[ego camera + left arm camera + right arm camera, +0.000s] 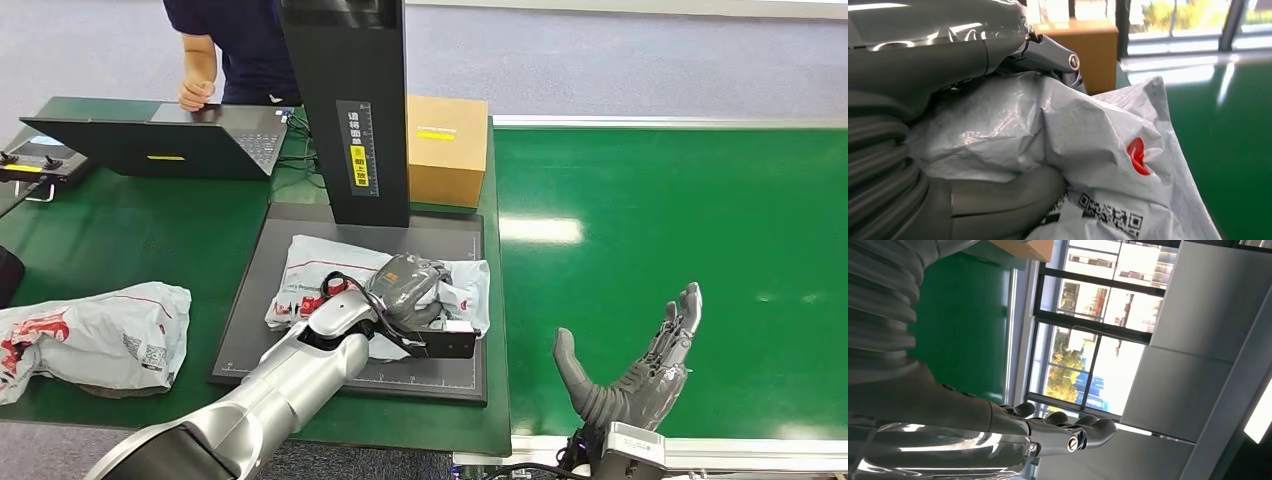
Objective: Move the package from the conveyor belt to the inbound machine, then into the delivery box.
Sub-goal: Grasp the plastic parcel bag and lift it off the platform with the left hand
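Silver metal comes first: the robot's left arm reaches in from the near edge of the table, and its left hand (405, 290) is pressed down onto a crumpled grey-white package (310, 270), thumb under one fold and fingers over the top, gripping it. The left wrist view shows the same hold from close behind, the plastic bunched against the thick grey thumb (1013, 197), with a red mark and a square printed code on the bag's skin. The package lies on the dark flat plate of the inbound machine (440, 375), touching it, near the foot of the machine's black upright column (350, 100).

To the right, the right hand (640, 375) hovers over the near edge of the green conveyor belt (700, 240), palm up, fingers spread and holding nothing. Seen from its wrist, the fingers (1083, 427) lie stretched out and apart.

Off to the left on the green table lies a second bag (100, 335), also grey-white with red print, well apart from the machine's plate. Further back, a brown cardboard box (447, 150) stands just beside the column, at the belt's edge. On the far left an open laptop (170, 140) sits on the table with a small handheld controller (40, 160) beside it, and a person's hand (195, 95) rests at the laptop's far edge.
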`<state>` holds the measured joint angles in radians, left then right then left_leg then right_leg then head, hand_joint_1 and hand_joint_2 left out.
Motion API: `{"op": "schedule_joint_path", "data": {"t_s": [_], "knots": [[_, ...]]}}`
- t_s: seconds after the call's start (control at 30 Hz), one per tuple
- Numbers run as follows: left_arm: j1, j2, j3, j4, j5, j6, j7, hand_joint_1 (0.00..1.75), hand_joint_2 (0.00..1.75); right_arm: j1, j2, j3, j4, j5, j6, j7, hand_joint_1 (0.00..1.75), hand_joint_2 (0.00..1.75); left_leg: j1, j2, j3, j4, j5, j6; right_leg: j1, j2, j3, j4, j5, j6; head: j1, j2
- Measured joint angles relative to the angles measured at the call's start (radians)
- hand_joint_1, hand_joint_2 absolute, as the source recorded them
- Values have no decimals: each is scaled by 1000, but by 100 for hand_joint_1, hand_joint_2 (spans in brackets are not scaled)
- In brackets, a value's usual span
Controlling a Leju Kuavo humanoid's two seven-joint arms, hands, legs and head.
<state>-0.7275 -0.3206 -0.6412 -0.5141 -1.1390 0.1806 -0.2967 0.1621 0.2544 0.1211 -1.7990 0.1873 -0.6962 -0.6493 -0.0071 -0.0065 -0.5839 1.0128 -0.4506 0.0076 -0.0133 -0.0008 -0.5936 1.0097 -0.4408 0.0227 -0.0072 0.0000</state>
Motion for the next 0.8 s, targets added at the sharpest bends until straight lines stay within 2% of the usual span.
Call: {"op": "schedule_joint_path", "data": {"t_s": [0.17,0.47,0.6,0.8], "knots": [[46,21,12,-94,19,145,37,175,175,0,0,10,0,-1,0,0,0,175,0,0,-1,0,0,0,0,0,-1,0,0,0,0,0],[159,88,100,-392,-11,353,110,175,175,-1,1,48,13,16,0,0,0,175,0,0,-2,-1,0,0,0,0,-2,0,0,0,0,0],[187,128,156,-479,-45,408,157,175,175,-1,4,68,23,24,0,0,0,175,0,0,-2,-1,0,0,0,0,-2,1,0,0,0,0],[199,213,254,-510,-22,478,192,175,175,-8,5,106,43,-11,0,0,0,175,1,0,-2,-1,1,-1,0,1,-3,2,0,-1,0,0]]}}
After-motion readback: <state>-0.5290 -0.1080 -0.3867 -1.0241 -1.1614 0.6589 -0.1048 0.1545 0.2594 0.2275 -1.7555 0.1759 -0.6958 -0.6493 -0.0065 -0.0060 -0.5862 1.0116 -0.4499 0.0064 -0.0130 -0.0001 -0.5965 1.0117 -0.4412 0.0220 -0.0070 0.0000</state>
